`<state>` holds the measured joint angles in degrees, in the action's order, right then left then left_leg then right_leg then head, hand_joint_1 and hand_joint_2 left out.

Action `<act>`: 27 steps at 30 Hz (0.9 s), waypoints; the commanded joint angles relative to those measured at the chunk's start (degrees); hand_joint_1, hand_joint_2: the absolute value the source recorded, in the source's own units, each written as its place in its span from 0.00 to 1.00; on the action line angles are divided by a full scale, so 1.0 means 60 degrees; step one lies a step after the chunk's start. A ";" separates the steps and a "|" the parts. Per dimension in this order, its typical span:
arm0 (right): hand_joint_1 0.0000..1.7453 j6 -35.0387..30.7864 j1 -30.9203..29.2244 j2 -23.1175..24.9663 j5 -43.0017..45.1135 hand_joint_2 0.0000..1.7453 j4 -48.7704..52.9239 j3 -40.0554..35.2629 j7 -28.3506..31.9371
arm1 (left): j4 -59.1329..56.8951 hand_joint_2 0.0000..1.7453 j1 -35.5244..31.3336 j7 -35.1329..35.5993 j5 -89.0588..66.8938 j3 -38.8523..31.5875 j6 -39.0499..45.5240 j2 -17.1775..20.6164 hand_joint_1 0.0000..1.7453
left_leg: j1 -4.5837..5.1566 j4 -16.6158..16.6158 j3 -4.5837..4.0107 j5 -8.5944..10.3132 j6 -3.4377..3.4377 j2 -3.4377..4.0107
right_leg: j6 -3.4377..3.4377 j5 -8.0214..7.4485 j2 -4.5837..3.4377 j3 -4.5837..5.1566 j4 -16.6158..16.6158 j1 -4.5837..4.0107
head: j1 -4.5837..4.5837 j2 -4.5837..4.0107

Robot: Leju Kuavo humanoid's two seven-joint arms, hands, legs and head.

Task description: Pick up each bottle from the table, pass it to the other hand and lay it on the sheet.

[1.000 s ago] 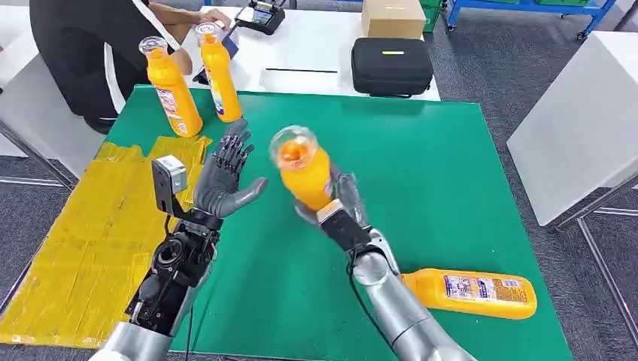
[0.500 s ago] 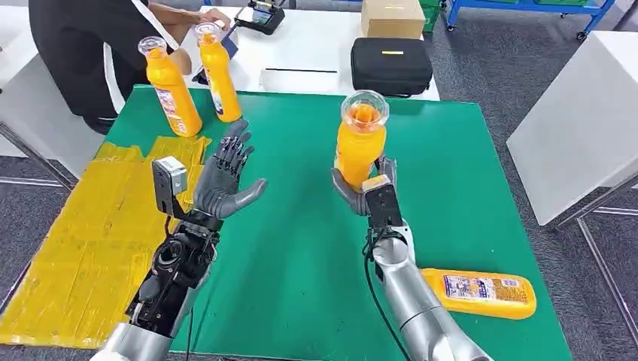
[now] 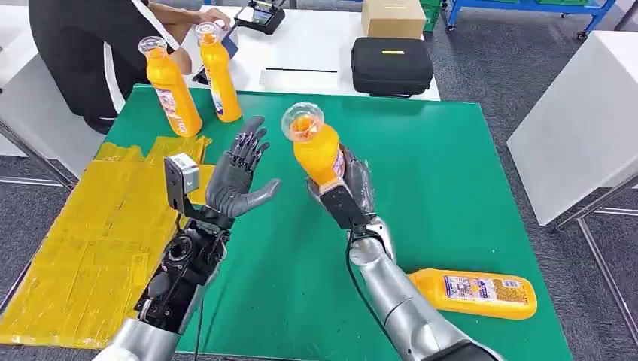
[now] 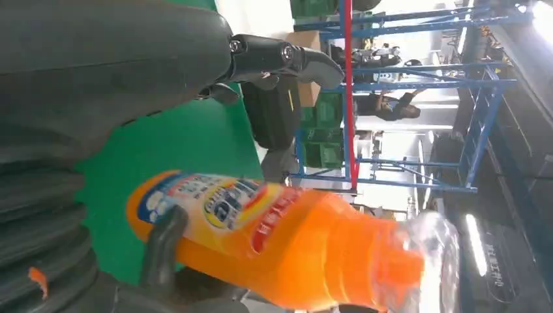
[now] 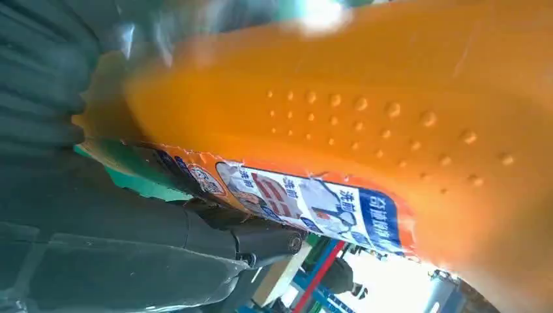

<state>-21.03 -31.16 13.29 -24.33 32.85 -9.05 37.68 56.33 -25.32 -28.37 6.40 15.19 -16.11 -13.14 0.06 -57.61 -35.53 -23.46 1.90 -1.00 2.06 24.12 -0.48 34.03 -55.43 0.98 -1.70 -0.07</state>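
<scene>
Bottle (image 3: pixel 316 149) (upright) gripped in the right robot hand (image 3: pixel 347 188), just beside the spread left robot hand (image 3: pixel 239 177).

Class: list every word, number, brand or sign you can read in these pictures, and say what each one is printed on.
None can be read for certain.
Held bottle in the right hand: label with Chinese characters, blurred.
Lying bottle: label print too small.
Two standing bottles: labels too small.
Black case: yellow mark, unreadable.
Left hand: no text.
</scene>
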 commanded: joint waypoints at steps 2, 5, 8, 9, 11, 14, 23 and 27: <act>1.00 0.0112 -0.0721 0.0472 -0.1045 1.00 -0.1665 -0.1080 -0.0480 | -0.1165 1.00 -0.0760 -0.0093 -0.0008 0.0231 -0.0109 0.0003 0.00 | -0.0004 -0.0004 0.0039 -0.0018 -0.0019 0.0024 | -0.0018 0.0013 -0.0007 -0.0034 -0.0004 -0.0007 | 0.0004 0.0000; 1.00 -0.0006 -0.0710 0.0598 -0.1525 1.00 -0.1769 -0.1497 -0.0625 | -0.1184 1.00 -0.0770 -0.0155 0.0013 0.0237 -0.0141 -0.0019 0.00 | -0.0001 0.0001 0.0039 -0.0017 -0.0019 0.0031 | -0.0018 0.0012 -0.0013 -0.0029 -0.0003 -0.0005 | 0.0000 0.0000; 1.00 -0.0064 -0.0586 0.0713 -0.1867 1.00 -0.1807 -0.1822 -0.0689 | -0.1120 1.00 -0.0753 -0.0170 0.0040 0.0241 -0.0165 0.0000 0.00 | -0.0005 0.0000 0.0056 -0.0026 -0.0022 0.0029 | -0.0022 0.0022 -0.0007 -0.0046 -0.0003 -0.0008 | 0.0000 0.0000; 1.00 0.0046 -0.0575 0.0729 -0.1885 1.00 -0.1821 -0.1875 -0.0669 | -0.1115 1.00 -0.0752 -0.0169 0.0060 0.0228 -0.0171 0.0007 0.00 | -0.0008 -0.0003 0.0069 -0.0033 -0.0025 0.0027 | -0.0025 0.0029 -0.0002 -0.0061 -0.0005 -0.0011 | 0.0004 0.0000; 1.00 0.0120 -0.0500 0.0783 -0.1920 1.00 -0.1787 -0.1958 -0.0603 | -0.1150 1.00 -0.0776 -0.0148 0.0105 0.0207 -0.0177 0.0001 0.00 | -0.0008 -0.0002 0.0068 -0.0032 -0.0024 0.0030 | -0.0022 0.0027 -0.0005 -0.0058 -0.0003 -0.0010 | 0.0000 0.0000; 1.00 0.0126 -0.0438 0.0858 -0.1951 1.00 -0.1717 -0.2029 -0.0545 | -0.1226 1.00 -0.0787 -0.0139 0.0127 0.0201 -0.0164 -0.0004 0.00 | -0.0010 -0.0007 0.0070 -0.0035 -0.0024 0.0029 | -0.0023 0.0030 -0.0003 -0.0063 -0.0007 -0.0012 | 0.0004 0.0000; 1.00 0.0123 0.0035 0.0990 -0.2065 1.00 -0.0754 -0.2639 -0.0215 | -0.1399 1.00 -0.0853 -0.0251 0.0225 0.0245 -0.0052 -0.0035 0.00 | -0.0004 0.0003 0.0023 -0.0011 -0.0015 0.0015 | -0.0015 0.0010 -0.0001 -0.0020 0.0000 -0.0005 | 0.0000 0.0000; 1.00 0.0156 0.0093 0.0930 -0.2056 1.00 -0.0586 -0.2707 -0.0214 | -0.1410 1.00 -0.0856 -0.0243 0.0250 0.0248 -0.0072 -0.0035 0.00 | -0.0006 -0.0004 0.0060 -0.0031 -0.0027 0.0025 | -0.0025 0.0029 -0.0004 -0.0051 -0.0009 -0.0009 | 0.0000 0.0000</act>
<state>-20.85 -31.31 18.05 -35.67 27.32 -18.67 35.10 52.37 -26.76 -30.38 7.80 15.65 -16.55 -13.88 0.05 -57.60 -35.53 -23.46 1.90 -0.99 2.06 24.12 -0.48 34.04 -55.43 0.97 -1.70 -0.07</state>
